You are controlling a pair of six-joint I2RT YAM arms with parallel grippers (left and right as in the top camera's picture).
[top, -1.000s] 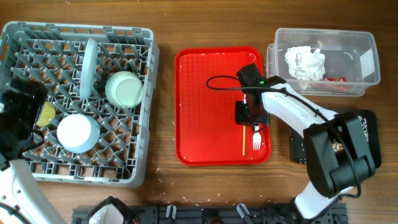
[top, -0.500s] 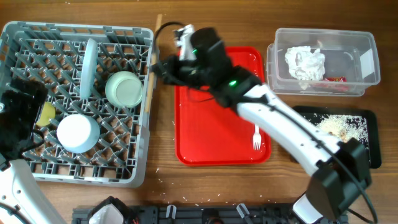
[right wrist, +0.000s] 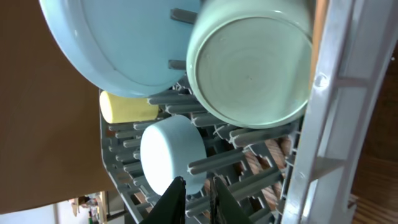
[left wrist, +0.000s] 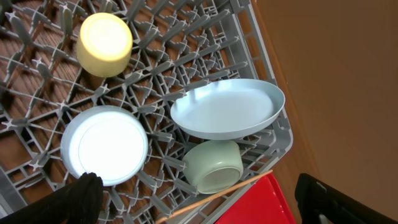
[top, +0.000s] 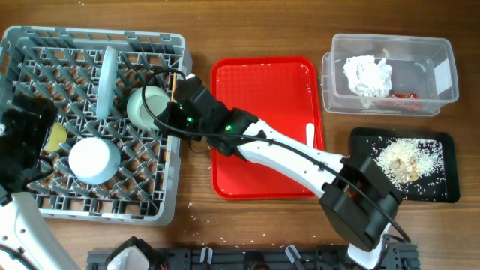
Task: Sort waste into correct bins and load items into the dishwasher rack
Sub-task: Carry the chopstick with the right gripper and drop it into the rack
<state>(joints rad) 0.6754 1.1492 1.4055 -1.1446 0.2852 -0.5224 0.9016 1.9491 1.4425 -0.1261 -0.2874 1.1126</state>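
Observation:
The grey dishwasher rack (top: 45, 39) holds an upright plate (top: 109, 79), a pale green bowl (top: 150, 106), a pale blue bowl (top: 94, 160) and a yellow cup (top: 54, 136). The thin wooden stick (top: 175, 84) lies slanted over the rack's right rim beside the green bowl, and also shows in the left wrist view (left wrist: 217, 193). My right gripper (right wrist: 197, 186) is at that rim, its fingers a narrow gap apart with nothing between them. My left gripper (left wrist: 208, 205) is open and empty above the rack. The white fork (top: 310, 135) lies on the red tray (top: 262, 82).
The clear tub (top: 390, 39) at the back right holds the crumpled napkin (top: 367, 75) and a red wrapper (top: 405, 96). The black tray (top: 442, 139) holds rice scraps (top: 405, 157). My right arm stretches across the red tray.
My right arm took the stick off the red tray and carried it left to the rack. It then dropped from the rack's back corner to its right rim, where the stick now rests.

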